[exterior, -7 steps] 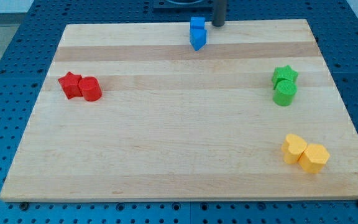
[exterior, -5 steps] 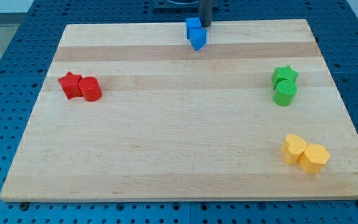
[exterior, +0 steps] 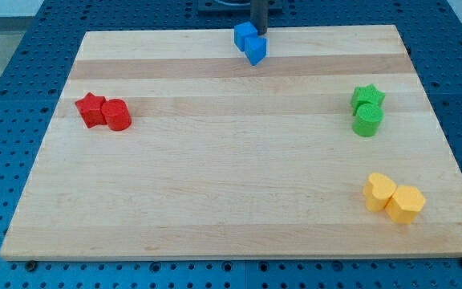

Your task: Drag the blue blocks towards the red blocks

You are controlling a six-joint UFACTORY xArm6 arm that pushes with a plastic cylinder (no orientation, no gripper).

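Two blue blocks touch each other at the board's top edge, near the middle: a blue cube [exterior: 245, 35] and a blue block [exterior: 255, 50] just below and to its right. My tip [exterior: 260, 34] is against the cube's right side, at the board's top edge. A red star block [exterior: 91, 109] and a red cylinder [exterior: 118, 115] sit side by side, touching, at the view's left, far from the blue pair.
A green star [exterior: 367, 97] sits above a green cylinder [exterior: 367, 120] at the view's right. Two yellow blocks [exterior: 393, 197] lie at the lower right. The wooden board [exterior: 231, 201] rests on a blue perforated table.
My tip has moved left along the board's top edge and reached the blue cube. The cube has shifted a little to the left. The other blocks have not moved.
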